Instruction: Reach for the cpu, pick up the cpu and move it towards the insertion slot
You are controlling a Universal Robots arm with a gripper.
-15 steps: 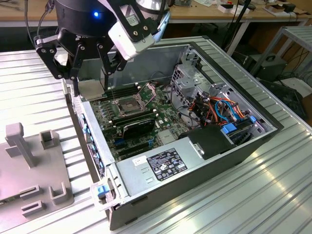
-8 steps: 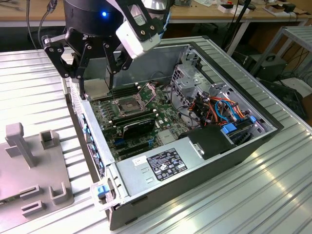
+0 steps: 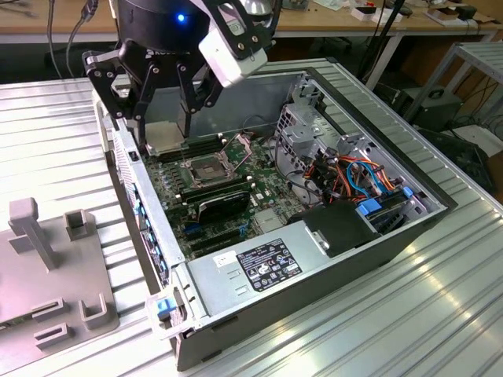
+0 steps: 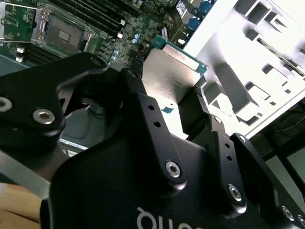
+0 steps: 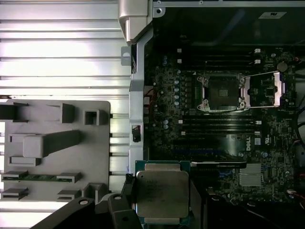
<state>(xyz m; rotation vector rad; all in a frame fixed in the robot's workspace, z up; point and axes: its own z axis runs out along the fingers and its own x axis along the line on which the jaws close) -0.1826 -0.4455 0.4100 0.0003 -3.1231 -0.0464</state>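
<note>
The hand grips the cpu by its edges, above the case wall.

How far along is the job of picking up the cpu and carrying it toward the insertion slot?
Done: the gripper is shut on the cpu, lifted over the open computer case. In hand: carrying it above the motherboard. Left: closing the gap to the insertion slot, whose hinged plate stands open.

Beyond my tool stood a long wooden workbench with cables hanging behind it, and beneath me lay a ribbed aluminium table, bright under overhead light.
</note>
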